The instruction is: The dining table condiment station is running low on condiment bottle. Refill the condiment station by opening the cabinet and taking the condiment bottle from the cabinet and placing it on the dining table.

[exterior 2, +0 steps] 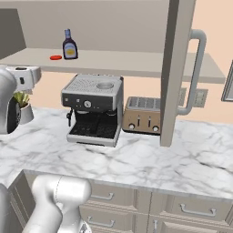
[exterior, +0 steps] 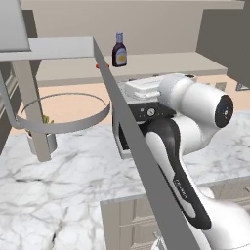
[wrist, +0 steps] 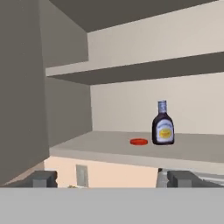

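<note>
Cabinet doors stand open: the beige wall cabinet (wrist: 65, 109) shows its lower shelf (wrist: 192, 148) bare apart from two items. Small dark brown condiment bottle with bluish neck and cap and yellow-white label (wrist: 163, 123) stands upright on that shelf, set back from the front edge; a small flat red disc (wrist: 139, 141) lies just beside the bottle on the same shelf.

Gripper (wrist: 113, 178): released, both dark finger tips spread wide, nothing between them. It sits outside the cabinet, a little above shelf level.

Key relation: from the gripper the bottle lies ahead, about level, and off toward the tip on the hand view's right-hand side. Bottle's long axis is vertical, so a level approach with fingers either side of the body looks suitable.

Below the bottle's shelf, on the marble worktop (exterior 2: 136, 159): a silver espresso machine (exterior 2: 93, 109) and a beige toaster (exterior 2: 143, 116).

Judgement: reach phase; bottle not yet grasped. Risk: nudging the disc or tipping the bottle.
</note>
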